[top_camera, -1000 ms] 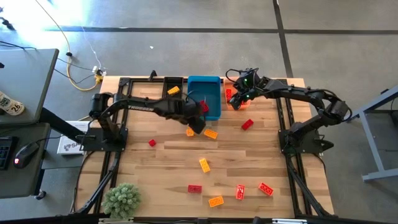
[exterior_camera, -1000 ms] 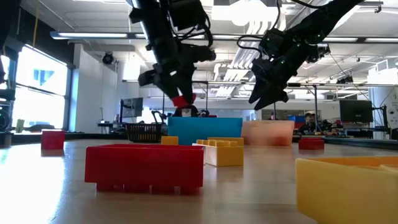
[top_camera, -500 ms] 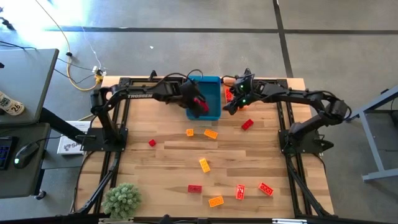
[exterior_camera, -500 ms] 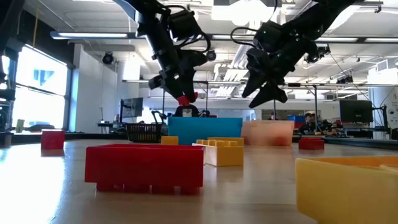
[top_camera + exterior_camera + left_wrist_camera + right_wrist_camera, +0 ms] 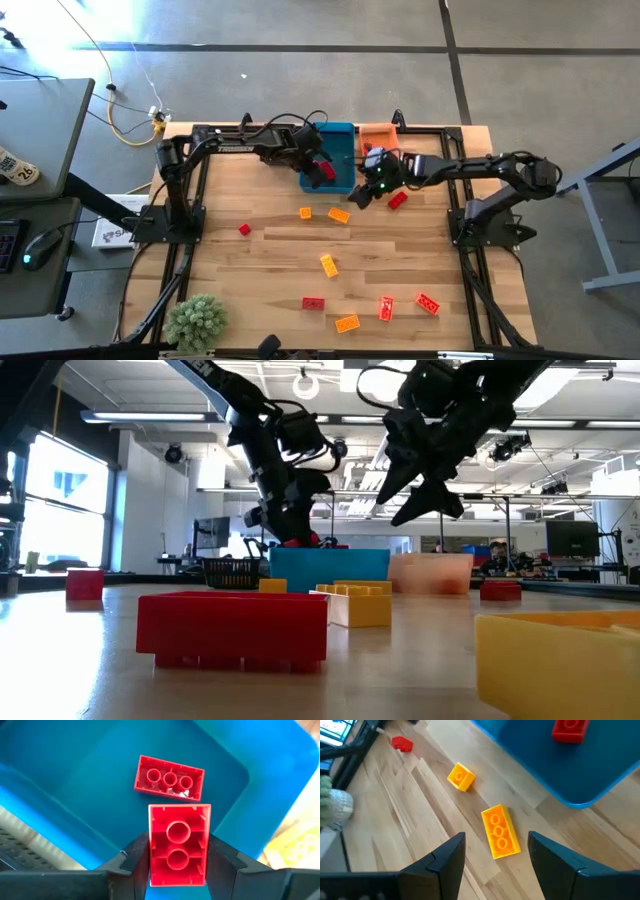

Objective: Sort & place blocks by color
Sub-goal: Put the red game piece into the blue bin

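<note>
My left gripper [image 5: 177,855] hangs over the blue bin [image 5: 335,150], and my left wrist view shows what the others hide: a red block [image 5: 178,844] sits between my two fingers [image 5: 135,857], hollow underside facing the camera, its sides against the pads. I cannot tell whether the grip is firm or loosening. Below it, on the bin's floor, lies a second red block [image 5: 169,777], also underside up. From above, only a red spot shows at the gripper inside the bin.

My right gripper [image 5: 496,851] hovers just beside the bin's near right corner, fingers spread with nothing between them. Its wrist view looks down on an orange block [image 5: 501,831] lying on the table [image 5: 260,260] close to the bin, with a small yellow block [image 5: 461,776] a little farther from the bin.

The high view shows the remaining blocks scattered over the table away from the bin, and an orange bin [image 5: 378,138] just right of the blue bin.
</note>
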